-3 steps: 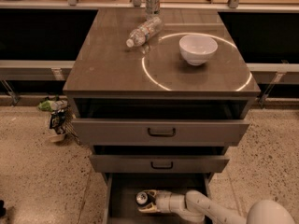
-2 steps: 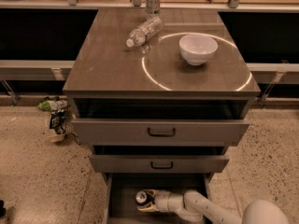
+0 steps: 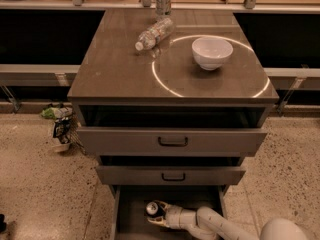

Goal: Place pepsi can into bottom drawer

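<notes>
The pepsi can stands upright in the open bottom drawer, its silver top facing up, near the drawer's middle left. My gripper reaches in from the lower right, low inside the drawer. Its fingers sit on either side of the can and are opening. The white arm runs back to the bottom right corner of the view.
The two upper drawers with black handles are pulled partly out above the bottom drawer. On the cabinet top lie a clear plastic bottle, a silver-white can and a white bowl. Litter lies on the floor at left.
The arm's elbow has shifted slightly to the left. The can and gripper stay at nearly the same spot in the bottom drawer.
</notes>
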Motion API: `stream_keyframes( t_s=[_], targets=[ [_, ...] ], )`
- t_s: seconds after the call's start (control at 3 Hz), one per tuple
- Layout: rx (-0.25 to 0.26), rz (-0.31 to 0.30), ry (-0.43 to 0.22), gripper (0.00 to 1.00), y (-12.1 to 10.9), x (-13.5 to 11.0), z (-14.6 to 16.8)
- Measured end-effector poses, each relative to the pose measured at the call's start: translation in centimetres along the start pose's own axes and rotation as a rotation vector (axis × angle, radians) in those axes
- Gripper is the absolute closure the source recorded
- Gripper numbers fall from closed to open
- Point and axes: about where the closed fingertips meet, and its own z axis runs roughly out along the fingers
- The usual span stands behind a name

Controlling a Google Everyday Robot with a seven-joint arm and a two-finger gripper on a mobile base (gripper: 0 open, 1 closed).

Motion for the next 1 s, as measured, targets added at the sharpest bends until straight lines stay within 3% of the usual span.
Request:
stream_keyframes(
  t_s=[0.33, 0.67, 1.0],
  targets=[
    [0.000, 0.000, 0.005, 0.07, 0.5, 0.1, -0.6],
    [0.000, 0.003, 0.024, 0.07, 1.1, -0.1, -2.0],
    [0.008, 0.007, 0.052, 0.28, 1.5, -0.4, -4.2]
  ],
)
